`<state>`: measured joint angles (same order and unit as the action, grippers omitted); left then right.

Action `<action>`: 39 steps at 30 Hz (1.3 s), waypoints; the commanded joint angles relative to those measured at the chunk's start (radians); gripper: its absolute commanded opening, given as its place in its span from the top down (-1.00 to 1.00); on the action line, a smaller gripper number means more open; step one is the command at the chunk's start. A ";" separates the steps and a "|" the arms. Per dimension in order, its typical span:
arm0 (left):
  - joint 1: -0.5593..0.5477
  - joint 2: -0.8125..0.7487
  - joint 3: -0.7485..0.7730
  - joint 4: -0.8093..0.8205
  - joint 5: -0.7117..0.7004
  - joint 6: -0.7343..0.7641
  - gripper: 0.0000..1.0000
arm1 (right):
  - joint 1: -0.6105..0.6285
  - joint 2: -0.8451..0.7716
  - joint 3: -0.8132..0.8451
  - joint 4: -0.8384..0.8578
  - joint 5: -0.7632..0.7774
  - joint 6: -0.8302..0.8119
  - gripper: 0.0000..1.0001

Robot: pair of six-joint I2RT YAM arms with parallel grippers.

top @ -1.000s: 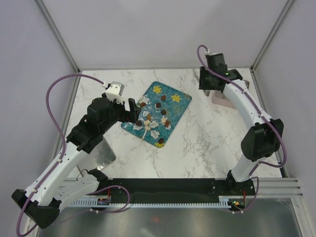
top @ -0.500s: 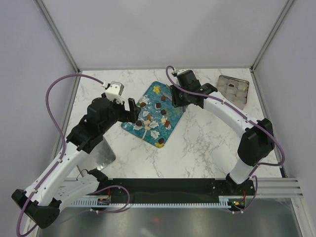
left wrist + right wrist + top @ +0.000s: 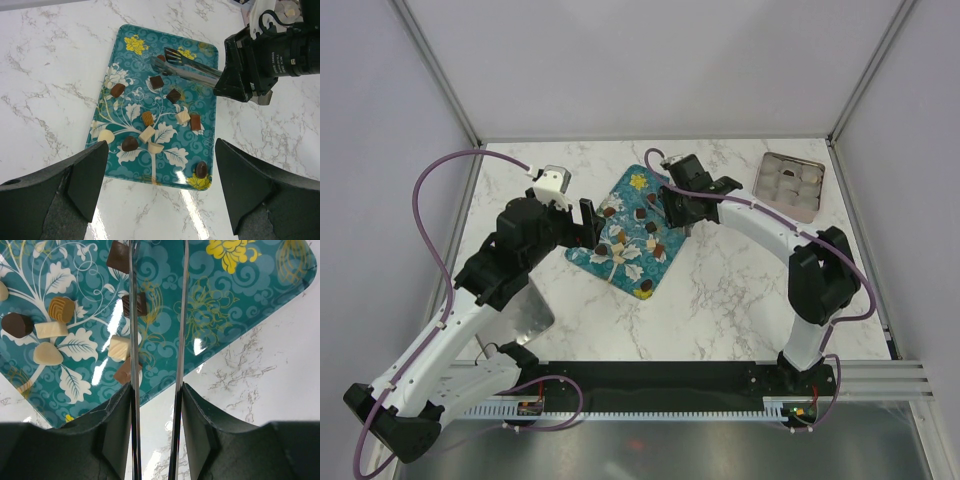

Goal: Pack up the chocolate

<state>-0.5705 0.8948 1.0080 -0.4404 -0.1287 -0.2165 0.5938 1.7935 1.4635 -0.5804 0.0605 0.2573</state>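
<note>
Pick step: right gripper grips metal tongs, blades part-open and empty above the chocolate. Left gripper gapes wide, empty. Next move likely calls for lowering the blades astride one piece, then squeezing.

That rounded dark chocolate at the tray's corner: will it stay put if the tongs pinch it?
The rounded dark chocolate looks domed and smooth, so it may squirt from the smooth metal tongs. It probably slides easily on the shiny tray. Tiny beside the tray, so likely light.
</note>
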 commanded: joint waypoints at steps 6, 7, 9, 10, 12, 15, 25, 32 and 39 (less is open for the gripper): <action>0.008 -0.013 0.014 0.019 -0.003 0.020 -0.89 | 0.017 0.027 -0.003 0.060 0.009 0.007 0.01; 0.008 -0.011 0.014 0.017 -0.003 0.020 -0.89 | 0.018 0.029 -0.002 0.063 0.009 0.008 0.02; 0.008 -0.010 0.014 0.017 -0.003 0.020 -0.89 | 0.017 0.030 0.000 0.063 0.007 0.008 0.02; 0.008 -0.010 0.014 0.017 -0.003 0.020 -0.89 | 0.018 0.032 0.001 0.065 0.009 0.010 0.02; 0.009 -0.010 0.014 0.017 -0.005 0.020 -0.89 | 0.018 0.033 0.003 0.063 0.010 0.011 0.03; 0.009 -0.010 0.014 0.017 -0.003 0.020 -0.89 | 0.020 0.037 0.004 0.063 0.009 0.010 0.06; 0.011 -0.008 0.014 0.019 -0.002 0.019 -0.89 | 0.021 0.018 0.006 0.060 0.013 0.008 0.21; 0.012 -0.007 0.014 0.019 0.000 0.019 -0.89 | 0.018 0.001 0.027 0.037 0.015 0.002 0.24; 0.012 -0.004 0.014 0.019 0.003 0.017 -0.89 | 0.011 -0.052 0.044 -0.016 0.058 -0.020 0.26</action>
<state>-0.5640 0.8948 1.0080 -0.4404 -0.1276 -0.2165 0.6064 1.8156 1.4612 -0.5777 0.0734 0.2539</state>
